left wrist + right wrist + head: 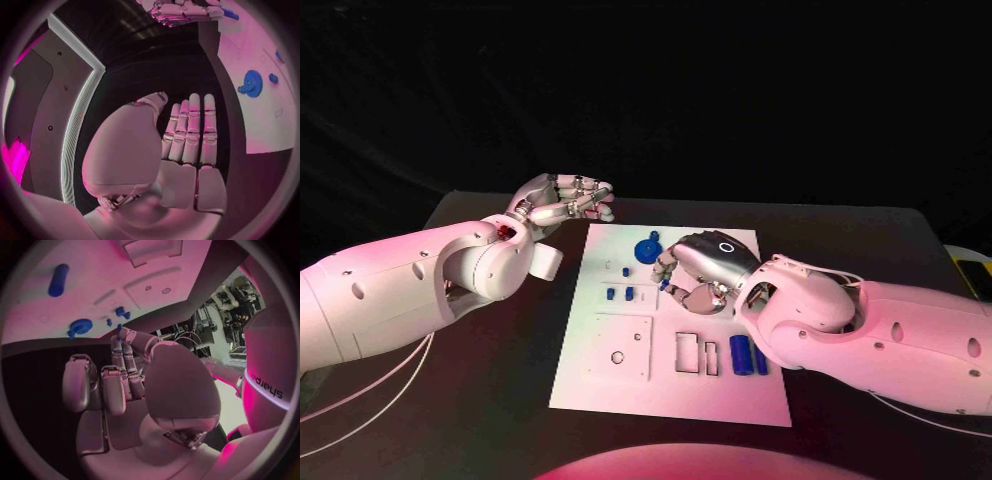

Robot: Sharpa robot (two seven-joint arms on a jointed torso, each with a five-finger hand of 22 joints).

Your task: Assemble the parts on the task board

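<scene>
While most blue parts (749, 355) lie loose on the task board (668, 385) mid-counter (488, 400), assembly looks barely started. Right robot hand (700, 268) hovers over the board's middle, pinching a small blue part (119, 329). Left robot hand (564, 200) sits off the board's far-left corner, fingers curled, holding nothing.

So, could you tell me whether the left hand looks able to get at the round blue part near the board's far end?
Probably yes. The left hand is open, holds nothing, and hovers off the task board's far left corner. The round blue part lies exposed nearby; the right hand sits just beside it and may crowd the approach.
</scene>
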